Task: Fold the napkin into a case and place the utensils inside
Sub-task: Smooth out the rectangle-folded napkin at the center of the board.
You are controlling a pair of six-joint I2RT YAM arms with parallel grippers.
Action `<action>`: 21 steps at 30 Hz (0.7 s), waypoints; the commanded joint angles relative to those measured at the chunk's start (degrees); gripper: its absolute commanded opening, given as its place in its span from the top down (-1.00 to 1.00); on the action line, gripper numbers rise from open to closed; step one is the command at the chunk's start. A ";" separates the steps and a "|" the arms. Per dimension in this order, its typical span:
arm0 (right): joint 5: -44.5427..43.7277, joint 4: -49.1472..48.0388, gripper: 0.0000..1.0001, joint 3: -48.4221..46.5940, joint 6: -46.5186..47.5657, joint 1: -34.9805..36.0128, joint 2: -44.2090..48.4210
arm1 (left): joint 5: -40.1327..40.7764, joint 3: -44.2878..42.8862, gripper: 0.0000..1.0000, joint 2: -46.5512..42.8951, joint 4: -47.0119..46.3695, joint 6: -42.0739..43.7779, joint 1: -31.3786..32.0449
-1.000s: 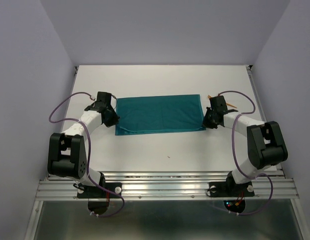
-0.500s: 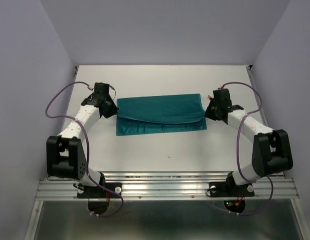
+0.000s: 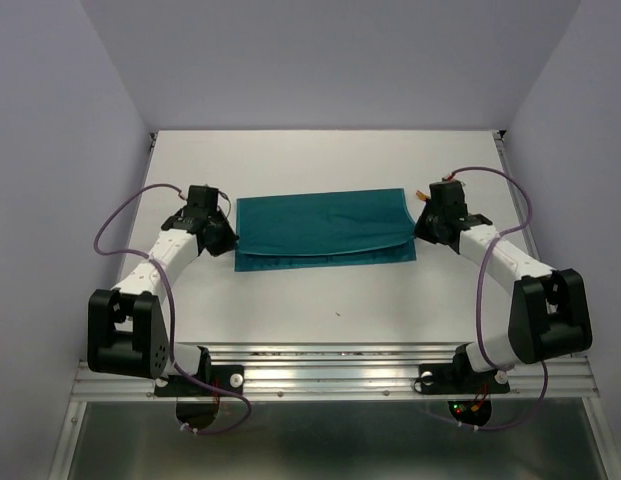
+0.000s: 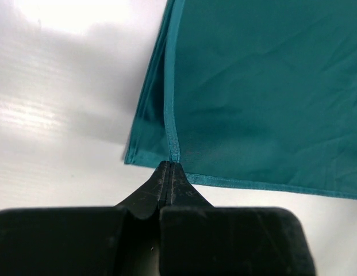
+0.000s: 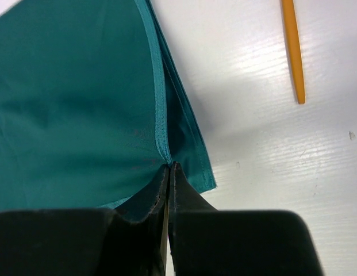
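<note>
At the nine o'clock end of the cloth, the left gripper (image 4: 168, 168) is pinching a hemmed corner of the napkin (image 3: 320, 228), its jaws pressed together on the seam with no gap showing. At the three o'clock end, the right gripper (image 5: 168, 168) is doing the same, clamping the hem of the upper layer between closed jaws.

Between them the napkin is lying across the middle of the table (image 3: 340, 310), doubled into a wide band. A narrow strip of the lower layer is showing along its six o'clock edge, and the upper layer is sagging a little in the middle.

The arms appear to be carrying that upper layer through a fold. To do this well, both wrists should be travelling together at the same pace and height, pulling gently toward nine and three so the sag is drawn out and no crease is trapped. The hem should be coming down parallel to the edge beneath it, and the pinches should be giving way only once the layer is lying flat.

One orange utensil (image 5: 293, 52) is lying on the bare table at about one o'clock from the right gripper's tips, near the cloth but apart from it. The right arm should be steering clear of it. The second piece is not showing in any view.
</note>
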State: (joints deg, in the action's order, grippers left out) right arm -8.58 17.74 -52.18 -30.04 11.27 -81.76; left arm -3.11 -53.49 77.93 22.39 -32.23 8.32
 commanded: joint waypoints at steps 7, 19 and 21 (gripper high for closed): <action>0.84 -1.91 0.99 4.02 -1.77 -0.02 -1.92 | -1.89 5.95 1.00 2.40 -3.76 -0.64 0.38; 1.46 -1.83 0.99 3.14 -1.78 -0.02 0.63 | 0.83 2.62 1.00 0.56 -2.01 -0.12 0.47; 1.20 -1.13 0.99 2.53 -1.69 -0.02 1.07 | 1.36 1.73 1.00 0.03 -0.86 0.15 0.47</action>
State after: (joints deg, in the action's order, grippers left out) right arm -7.03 17.52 -47.72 -31.75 11.27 -83.57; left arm -3.79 -48.10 81.45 19.86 -32.67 8.56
